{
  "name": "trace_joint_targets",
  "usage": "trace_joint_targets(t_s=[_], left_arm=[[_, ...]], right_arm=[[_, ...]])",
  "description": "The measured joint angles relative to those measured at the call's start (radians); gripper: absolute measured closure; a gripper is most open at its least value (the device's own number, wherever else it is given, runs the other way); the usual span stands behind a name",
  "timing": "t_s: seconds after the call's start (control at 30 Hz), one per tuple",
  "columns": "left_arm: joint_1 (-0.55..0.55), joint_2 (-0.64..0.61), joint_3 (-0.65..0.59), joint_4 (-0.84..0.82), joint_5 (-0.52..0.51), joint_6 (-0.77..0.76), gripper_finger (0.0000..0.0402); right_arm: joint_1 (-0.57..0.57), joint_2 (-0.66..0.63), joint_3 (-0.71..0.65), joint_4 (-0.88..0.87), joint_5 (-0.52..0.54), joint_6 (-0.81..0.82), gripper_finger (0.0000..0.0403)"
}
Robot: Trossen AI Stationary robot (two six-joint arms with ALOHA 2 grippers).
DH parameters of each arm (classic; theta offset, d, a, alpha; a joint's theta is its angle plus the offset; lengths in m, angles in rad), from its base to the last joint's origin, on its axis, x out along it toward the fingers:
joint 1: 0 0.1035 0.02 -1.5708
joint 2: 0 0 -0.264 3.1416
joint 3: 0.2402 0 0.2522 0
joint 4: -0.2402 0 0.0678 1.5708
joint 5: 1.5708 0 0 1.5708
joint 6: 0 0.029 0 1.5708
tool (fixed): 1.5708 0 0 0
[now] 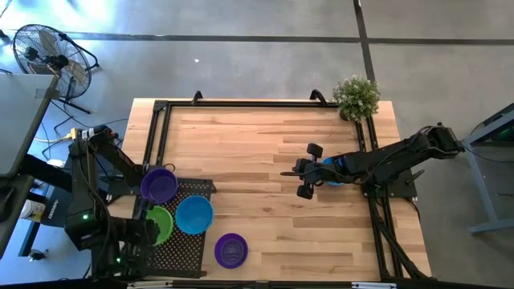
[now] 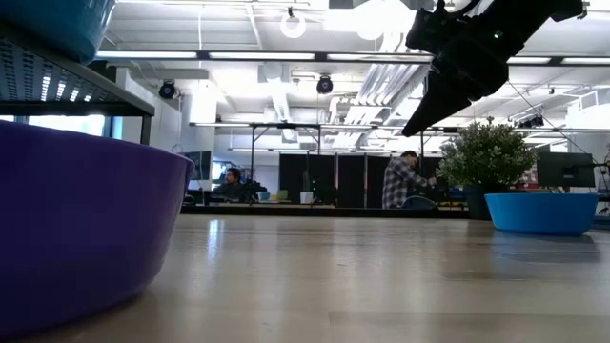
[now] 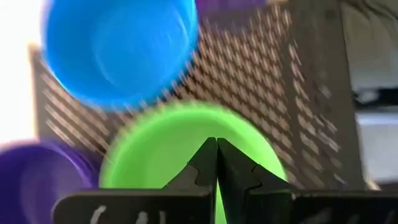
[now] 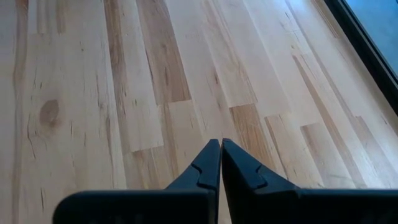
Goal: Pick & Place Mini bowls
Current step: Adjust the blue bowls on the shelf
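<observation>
The right hand (image 1: 291, 172) is hovering over bare wood near the middle of the worktop (image 1: 265, 136), its fingers pressed together and holding nothing. A blue bowl (image 1: 331, 172) is sitting on the right, half hidden under that arm — so the step looks like a gap between placements, with the next move calling for opening wide and lining up over a rim. The left hand (image 3: 216, 163), also pinched together and empty, is hanging above the green bowl (image 1: 159, 225) at the near left.

Five bowls are showing: two purple (image 1: 158, 185) (image 1: 230, 250), two blue — the second (image 1: 193, 215) on the black mesh tray (image 1: 178, 250) — and one green. One potted plant (image 1: 356, 96) is standing at the far right corner.
</observation>
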Motion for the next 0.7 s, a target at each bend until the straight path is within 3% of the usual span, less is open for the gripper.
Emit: trace_joint_targets(t_s=[0.17, 0.3, 0.5, 0.7], left_arm=[[0.042, -0.025, 0.000, 0.005, -0.227, 0.178, 0.0401], [0.183, -0.025, 0.000, 0.067, -0.263, 0.365, 0.0401], [0.359, -0.025, 0.000, 0.208, -0.117, 0.655, 0.0401], [0.501, -0.031, -0.056, 0.318, 0.002, 0.816, 0.0401]], right_arm=[[0.000, 0.000, 0.000, 0.000, 0.000, 0.000, 0.0399], [0.000, 0.000, 0.000, 0.000, 0.000, -0.001, 0.0402], [0.000, 0.000, 0.000, 0.000, 0.000, -0.004, 0.0402], [0.000, 0.000, 0.000, 0.000, 0.000, -0.008, 0.0402]])
